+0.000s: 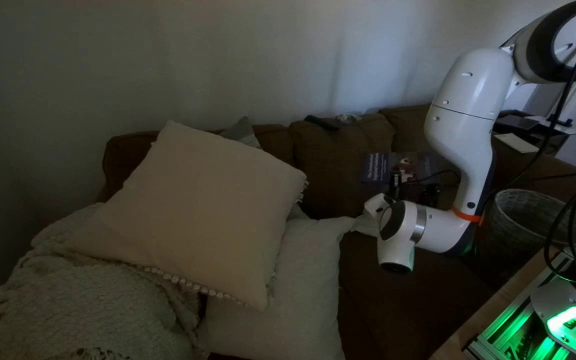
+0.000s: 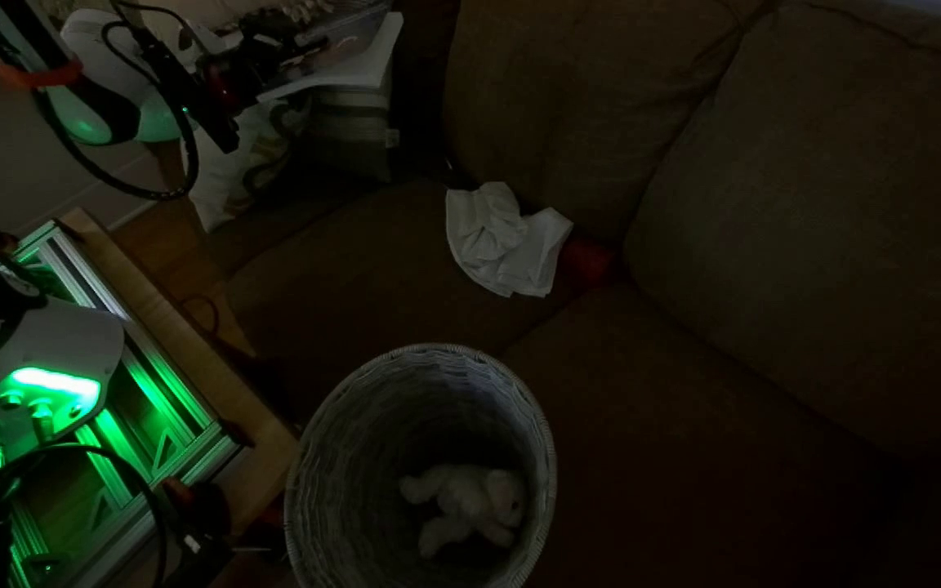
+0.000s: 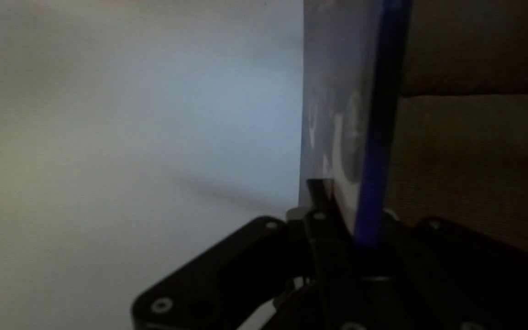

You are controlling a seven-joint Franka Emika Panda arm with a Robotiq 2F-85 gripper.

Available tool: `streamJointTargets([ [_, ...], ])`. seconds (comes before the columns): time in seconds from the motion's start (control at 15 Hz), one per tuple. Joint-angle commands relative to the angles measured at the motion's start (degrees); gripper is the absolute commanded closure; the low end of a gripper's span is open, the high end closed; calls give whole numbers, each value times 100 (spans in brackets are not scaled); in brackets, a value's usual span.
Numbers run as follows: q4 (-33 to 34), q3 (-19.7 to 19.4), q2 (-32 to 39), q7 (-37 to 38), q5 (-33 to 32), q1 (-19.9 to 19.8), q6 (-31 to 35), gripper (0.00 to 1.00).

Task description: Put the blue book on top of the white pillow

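Observation:
The blue book shows behind the arm in an exterior view (image 1: 378, 167), with a purple-blue cover and white lettering. Its pale edge and cover also show in an exterior view (image 2: 348, 61). In the wrist view its blue spine (image 3: 373, 192) stands between the fingers of my gripper (image 3: 351, 206), which is shut on it. The gripper is dark and partly hidden behind the arm in an exterior view (image 1: 413, 187). A large cream-white pillow (image 1: 208, 210) lies tilted on the couch, left of the book. A second whitish pillow (image 1: 308, 285) lies partly under it.
A fluffy cream blanket (image 1: 93, 305) lies left of the pillows. A brown couch (image 1: 338, 155) runs along the wall. A wicker basket (image 2: 332, 433) holding a white plush toy (image 2: 470, 506) stands beside the robot's base. A white cloth (image 2: 503, 241) lies on the couch seat.

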Motion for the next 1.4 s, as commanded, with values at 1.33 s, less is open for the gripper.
streamJointTargets([
  [1.33, 549, -1912, -2405, 671, -4057, 521, 3221, 97],
])
